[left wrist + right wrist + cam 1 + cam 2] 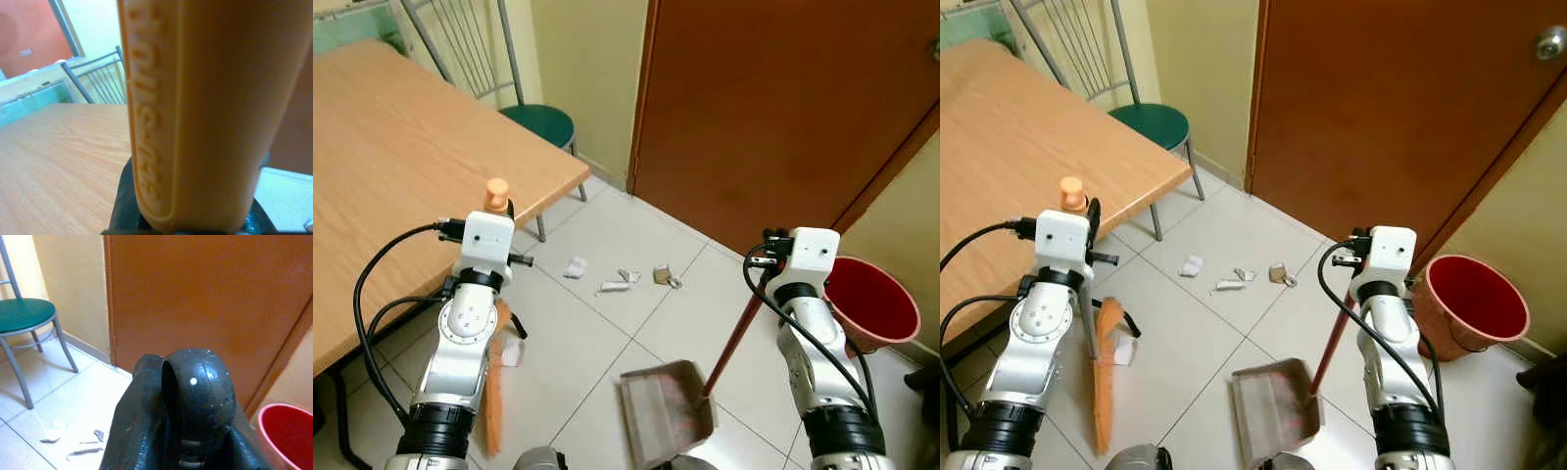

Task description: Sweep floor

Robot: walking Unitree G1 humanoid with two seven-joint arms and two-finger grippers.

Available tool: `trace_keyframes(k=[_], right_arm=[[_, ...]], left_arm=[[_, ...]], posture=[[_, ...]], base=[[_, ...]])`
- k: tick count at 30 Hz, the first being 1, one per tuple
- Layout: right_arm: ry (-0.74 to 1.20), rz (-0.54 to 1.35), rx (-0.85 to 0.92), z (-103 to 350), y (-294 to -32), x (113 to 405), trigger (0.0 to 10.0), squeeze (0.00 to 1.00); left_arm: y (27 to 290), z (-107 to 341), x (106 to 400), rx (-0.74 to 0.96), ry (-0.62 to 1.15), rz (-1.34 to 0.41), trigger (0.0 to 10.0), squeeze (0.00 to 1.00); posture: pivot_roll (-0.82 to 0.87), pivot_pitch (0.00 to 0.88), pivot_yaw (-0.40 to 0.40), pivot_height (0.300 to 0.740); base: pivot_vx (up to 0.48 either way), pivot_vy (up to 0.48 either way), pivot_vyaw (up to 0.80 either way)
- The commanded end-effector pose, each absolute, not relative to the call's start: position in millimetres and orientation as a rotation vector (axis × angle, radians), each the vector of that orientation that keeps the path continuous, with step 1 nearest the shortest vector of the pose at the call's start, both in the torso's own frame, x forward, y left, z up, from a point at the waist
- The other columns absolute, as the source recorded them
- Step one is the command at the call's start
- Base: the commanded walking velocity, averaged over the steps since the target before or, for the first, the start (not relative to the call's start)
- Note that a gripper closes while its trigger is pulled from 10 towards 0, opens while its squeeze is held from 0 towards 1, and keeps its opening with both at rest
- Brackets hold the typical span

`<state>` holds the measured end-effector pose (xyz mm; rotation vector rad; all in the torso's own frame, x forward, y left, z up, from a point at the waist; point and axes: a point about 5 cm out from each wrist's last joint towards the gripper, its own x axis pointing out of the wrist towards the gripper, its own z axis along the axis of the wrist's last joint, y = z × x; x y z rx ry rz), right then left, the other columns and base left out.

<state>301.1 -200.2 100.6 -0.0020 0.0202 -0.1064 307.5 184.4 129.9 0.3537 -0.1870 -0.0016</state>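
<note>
My left gripper (495, 211) is shut on the orange broom handle (195, 112), whose tip sticks up above the wrist. The broom's orange head (494, 392) rests on the tiles beside the table. My right gripper (771, 257) is shut on the black knob (198, 382) at the top of the dustpan's red-brown stick (732, 338). The grey dustpan (666, 406) sits on the floor between my arms. Paper scraps lie ahead on the white tiles: a white wad (575, 267), a torn strip (617, 284) and a brown bit (662, 275). Another white scrap (512, 351) lies by the broom head.
A wooden table (391, 166) fills the left side, its corner close to my left arm. A green-seated metal chair (540, 122) stands behind it. A brown door (773, 108) is ahead. A red bucket (868, 299) stands at the right by the wall.
</note>
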Motion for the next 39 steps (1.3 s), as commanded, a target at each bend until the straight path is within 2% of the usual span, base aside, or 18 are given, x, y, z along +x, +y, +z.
trace_keyframes(k=[1,9,17,20,26,31,39], right_arm=[[-0.014,-0.114,-0.015,112.3,-206.7,299.8,10.0,0.0],[-0.012,-0.112,-0.03,117.2,-209.9,295.5,10.0,0.0],[-0.016,-0.114,-0.037,122.6,-209.5,296.3,10.0,0.0],[-0.022,-0.113,-0.041,125.4,-209.1,297.4,10.0,0.0],[-0.026,-0.115,-0.045,126.7,-209.4,298.3,10.0,0.0],[-0.048,-0.132,-0.047,131.3,-210.7,306.2,10.0,0.0],[-0.103,-0.174,-0.037,141.1,-208.3,322.6,10.0,0.0]], left_arm=[[185.2,137.6,316.1,0.369,-0.228,-0.019,10.0,0.0],[169.6,118.5,336.4,0.343,-0.131,-0.101,10.0,0.0],[133.9,99.5,348.1,0.325,-0.034,-0.234,10.0,0.0],[111.5,95.1,350.3,0.304,-0.013,-0.288,10.0,0.0],[86.5,93.1,349.3,0.273,-0.006,-0.353,10.0,0.0],[46.0,96.8,340.2,0.208,-0.049,-0.492,10.0,0.0],[27.2,116.4,336.1,0.099,-0.144,-0.559,10.0,0.0]], posture=[[-0.1,0.107,-0.084,0.74],[-0.13,0.115,-0.084,0.74],[-0.15,0.115,-0.082,0.74],[-0.16,0.11,-0.078,0.74],[-0.16,0.106,-0.076,0.74],[-0.13,0.096,-0.064,0.74],[-0.08,0.087,-0.044,0.74]], base=[[0.0,0.0,0.0],[0.0,0.0,0.0],[0.0,0.0,0.0],[0.0,0.0,0.0],[0.0,0.0,0.0],[0.0,0.0,0.0],[0.0,0.0,0.0]])
